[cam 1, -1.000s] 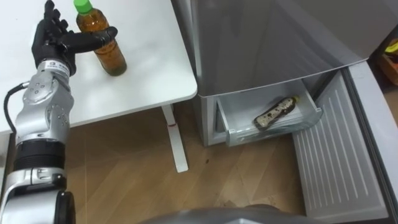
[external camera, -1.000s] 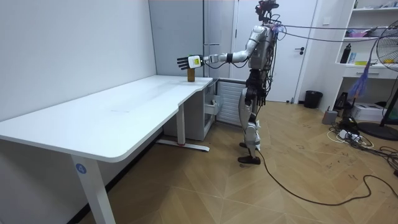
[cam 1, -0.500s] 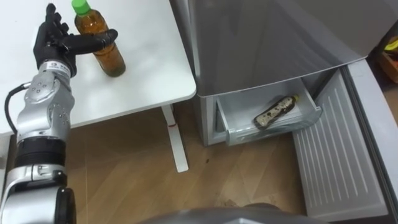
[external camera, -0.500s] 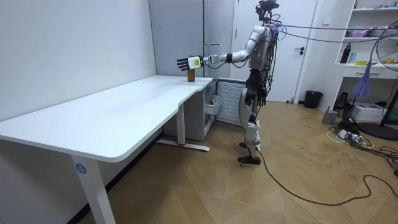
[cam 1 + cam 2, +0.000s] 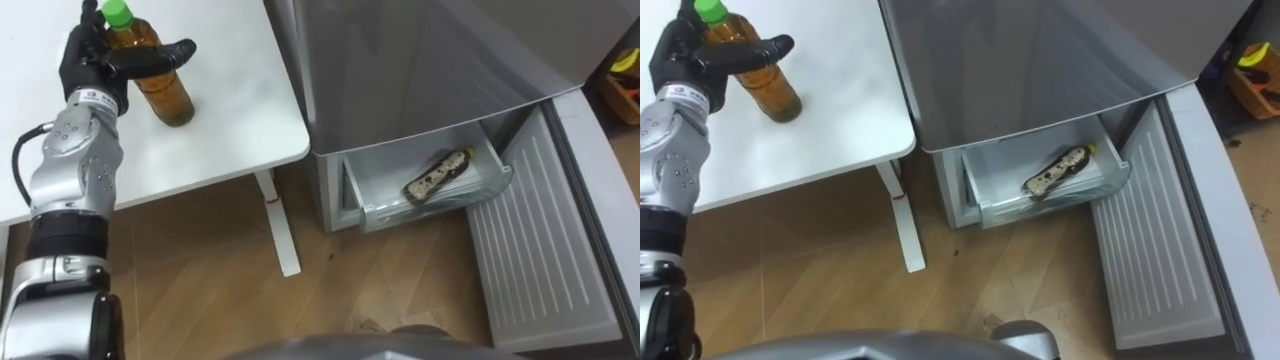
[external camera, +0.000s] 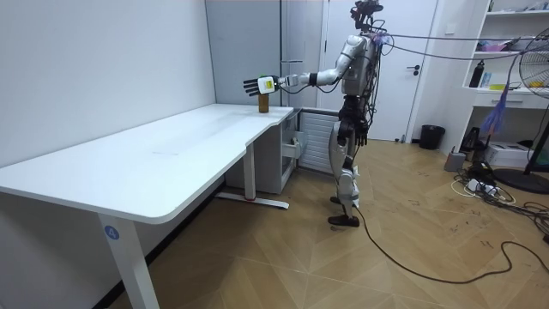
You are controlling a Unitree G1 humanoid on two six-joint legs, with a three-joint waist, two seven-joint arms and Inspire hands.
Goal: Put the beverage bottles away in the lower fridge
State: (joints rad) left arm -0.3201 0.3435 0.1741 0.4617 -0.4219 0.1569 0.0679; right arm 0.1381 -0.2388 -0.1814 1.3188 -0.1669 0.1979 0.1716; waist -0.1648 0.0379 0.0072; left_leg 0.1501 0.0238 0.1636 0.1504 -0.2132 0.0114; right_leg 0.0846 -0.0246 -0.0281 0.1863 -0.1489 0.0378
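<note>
Two places matter for this pickup, the goal near at hand and the grasp far off. Nearest, low on the right above the wooden floor (image 5: 200,280), the lower fridge drawer (image 5: 400,212) stands pulled out, with a dark-and-pale patterned drink bottle lying aslant in it. The fridge door (image 5: 545,240) hangs open just to its right, so the way in looks clear, with bare drawer floor left of that bottle for another drink.

Farther off and to the left is the white table (image 5: 230,110). On its far part the bottle (image 5: 160,85) stands upright, well in from the near edge. The left hand (image 5: 90,60) is spread around it rather than clamped: the thumb (image 5: 160,55) lies straight across the front, and the fingers rise behind the neck.

To do this well, I judge the fingers should curl fully round the body below the shoulder, opposite the thumb, before any lift. Then raise it straight up so the base clears the table without tipping.

It is a clear plastic bottle, filled almost to the neck with an amber-brown drink, under a bright green cap (image 5: 118,12). Smooth and rounded, it could slip in a loose hold, and the full load makes it fairly heavy
</note>
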